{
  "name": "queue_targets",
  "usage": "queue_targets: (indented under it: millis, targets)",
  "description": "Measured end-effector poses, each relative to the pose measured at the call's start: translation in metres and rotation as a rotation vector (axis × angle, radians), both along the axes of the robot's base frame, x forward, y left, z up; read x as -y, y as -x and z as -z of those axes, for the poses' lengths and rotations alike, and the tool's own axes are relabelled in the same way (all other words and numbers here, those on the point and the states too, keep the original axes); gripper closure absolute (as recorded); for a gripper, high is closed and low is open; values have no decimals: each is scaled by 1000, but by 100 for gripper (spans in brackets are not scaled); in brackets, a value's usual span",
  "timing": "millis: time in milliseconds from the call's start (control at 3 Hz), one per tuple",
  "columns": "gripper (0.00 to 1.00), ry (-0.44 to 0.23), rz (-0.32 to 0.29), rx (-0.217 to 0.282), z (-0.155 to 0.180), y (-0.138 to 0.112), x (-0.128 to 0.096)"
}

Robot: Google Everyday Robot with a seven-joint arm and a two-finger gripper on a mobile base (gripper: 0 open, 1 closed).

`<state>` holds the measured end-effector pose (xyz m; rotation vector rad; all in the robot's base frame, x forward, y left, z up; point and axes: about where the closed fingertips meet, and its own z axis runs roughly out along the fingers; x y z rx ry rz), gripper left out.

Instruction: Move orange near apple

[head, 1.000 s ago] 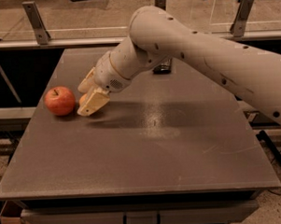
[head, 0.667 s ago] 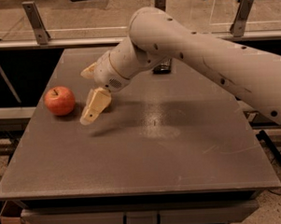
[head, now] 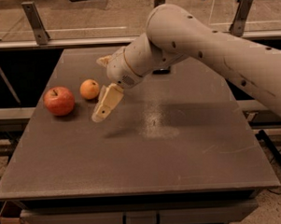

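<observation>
The red apple [head: 59, 100] with a short dark stem sits on the left side of the dark table [head: 147, 155]. The small orange [head: 89, 89] rests on the table just right of the apple, a small gap apart. My gripper [head: 102, 88] is open, just right of the orange. One cream finger [head: 107, 102] points down toward the table in front of the orange; the other finger [head: 103, 61] shows behind it. The orange is free of both fingers. The white arm reaches in from the upper right.
A small dark object [head: 161, 71] lies at the table's back, partly hidden behind the arm. A rail with metal posts [head: 35, 22] runs behind the table. The table's left edge is close to the apple.
The fingers have spread apart and the gripper has drawn back to the right. The orange, hidden in the gripper before, now sits uncovered on the table beside the apple.
</observation>
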<state>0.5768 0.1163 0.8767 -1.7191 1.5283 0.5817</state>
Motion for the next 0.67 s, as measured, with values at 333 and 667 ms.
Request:
queue_targets:
  millis: [333, 667]
  targets:
    - [0, -1, 44, 4, -7, 1, 33]
    - [0, 7, 80, 18, -19, 1, 69]
